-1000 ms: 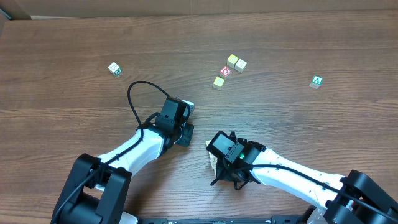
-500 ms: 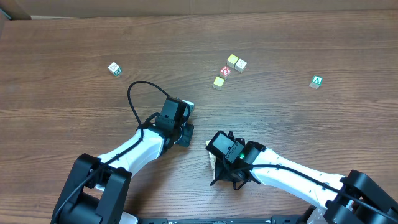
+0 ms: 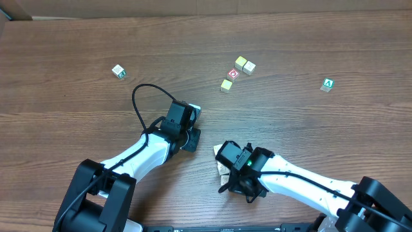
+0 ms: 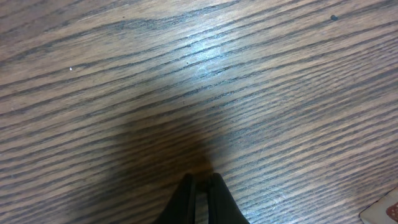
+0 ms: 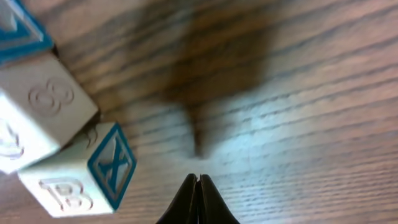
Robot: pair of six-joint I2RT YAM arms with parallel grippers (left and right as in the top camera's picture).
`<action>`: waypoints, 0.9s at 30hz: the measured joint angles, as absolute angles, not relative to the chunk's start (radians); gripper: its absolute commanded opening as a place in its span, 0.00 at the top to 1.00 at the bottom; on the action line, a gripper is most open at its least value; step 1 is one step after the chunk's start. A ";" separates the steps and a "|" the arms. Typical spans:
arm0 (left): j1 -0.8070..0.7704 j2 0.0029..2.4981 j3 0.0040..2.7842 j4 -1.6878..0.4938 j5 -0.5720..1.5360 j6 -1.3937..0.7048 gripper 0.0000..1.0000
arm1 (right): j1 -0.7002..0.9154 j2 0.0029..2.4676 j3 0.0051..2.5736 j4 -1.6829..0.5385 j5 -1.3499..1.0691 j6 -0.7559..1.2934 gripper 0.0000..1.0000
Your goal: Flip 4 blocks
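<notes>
1. The left end effector (image 4: 200,177) has its fingers pressed together with nothing between them. Its tips are over bare wood grain of the desk (image 3: 64,38).
2. The right end effector (image 5: 198,177) is also pressed together and holds nothing. Its tips are over bare desk.
3. In the right wrist view, a pale cube with a blue X face (image 5: 112,165) lies near the right end effector, on its left and apart from it. This cube touches a pale cube embossed with an 8 (image 5: 43,106).
4. The lone block (image 3: 118,71) sits on the far left of the desk, well apart from the others.
5. The paired blocks (image 3: 244,64) sit side by side, touching, in the upper centre of the desk.
6. The yellow-topped block (image 3: 226,84) lies just below and left of the pair.
7. A red-faced cube (image 3: 234,74) sits between the paired blocks and the yellow-topped block.
8. A green cube (image 3: 327,84) stands alone at the right.
9. Both end effectors are well apart from all four blocks.
</notes>
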State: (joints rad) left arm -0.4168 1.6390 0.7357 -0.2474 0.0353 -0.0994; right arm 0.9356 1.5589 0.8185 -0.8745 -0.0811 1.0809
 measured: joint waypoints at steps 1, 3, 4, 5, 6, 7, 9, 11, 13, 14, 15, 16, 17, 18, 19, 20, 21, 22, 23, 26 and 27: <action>-0.417 1.639 0.736 -0.247 0.035 -0.099 0.96 | 0.947 1.559 0.818 -0.874 -0.083 1.082 0.96; -0.417 1.639 0.736 -0.247 0.035 -0.099 0.96 | 0.969 1.559 0.818 -0.866 -0.095 1.087 0.96; -0.417 1.639 0.736 -0.247 0.034 -0.099 0.96 | 0.979 1.559 0.818 -0.862 -0.102 1.088 0.96; -0.417 1.639 0.736 -0.247 0.034 -0.099 0.96 | 0.988 1.559 0.818 -0.862 -0.105 1.089 0.96; -0.417 1.639 0.736 -0.247 0.034 -0.099 0.96 | 0.997 1.559 0.818 -0.862 -0.111 1.092 0.96; -0.417 1.639 0.736 -0.247 0.034 -0.099 0.96 | 1.004 1.559 0.818 -0.860 -0.115 1.093 0.96; -0.417 1.639 0.736 -0.247 0.034 -0.099 0.96 | 1.014 1.559 0.818 -0.854 -0.123 1.095 0.96; -0.417 1.639 0.736 -0.247 0.034 -0.100 0.96 | 1.017 1.559 0.818 -0.838 -0.127 1.095 0.96; -0.417 1.639 0.736 -0.247 0.034 -0.099 0.96 | 1.017 1.559 0.818 -0.816 -0.129 1.095 0.96; -0.417 1.639 0.736 -0.247 0.034 -0.100 0.96 | 1.017 1.559 0.818 -0.806 -0.133 1.095 0.96; -0.417 1.639 0.736 -0.247 0.034 -0.100 0.96 | 1.017 1.559 0.818 -0.799 -0.134 1.095 0.96; -0.417 1.639 0.736 -0.247 0.034 -0.100 0.96 | 1.017 1.559 0.818 -0.794 -0.136 1.095 0.96; -0.417 1.639 0.736 -0.247 0.034 -0.100 0.96 | 1.017 1.559 0.818 -0.792 -0.140 1.095 0.96; -0.417 1.639 0.736 -0.248 0.034 -0.100 0.96 | 1.017 1.559 0.818 -0.790 -0.142 1.095 0.96; -0.417 1.639 0.736 -0.247 0.034 -0.100 0.96 | 1.017 1.559 0.818 -0.790 -0.144 1.095 0.96; -0.417 1.639 0.736 -0.247 0.034 -0.100 0.96 | 1.017 1.559 0.818 -0.789 -0.146 1.095 0.96; -0.417 1.639 0.736 -0.247 0.034 -0.100 0.96 | 1.017 1.559 0.818 -0.789 -0.147 1.095 0.96; -0.417 1.639 0.736 -0.247 0.034 -0.100 0.96 | 1.017 1.559 0.818 -0.789 -0.149 1.095 0.96; -0.417 1.639 0.736 -0.247 0.034 -0.100 0.96 | 1.017 1.559 0.818 -0.789 -0.150 1.095 0.96; -0.417 1.639 0.736 -0.247 0.034 -0.100 0.96 | 1.017 1.559 0.818 -0.788 -0.149 1.095 0.96; -0.417 1.639 0.736 -0.248 0.034 -0.100 0.96 | 1.017 1.559 0.818 -0.787 -0.149 1.095 0.96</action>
State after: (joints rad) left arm -0.4171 1.6390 0.7357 -0.2478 0.0338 -0.0998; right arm 1.0168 1.5589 0.8185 -0.7868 -0.1486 1.0946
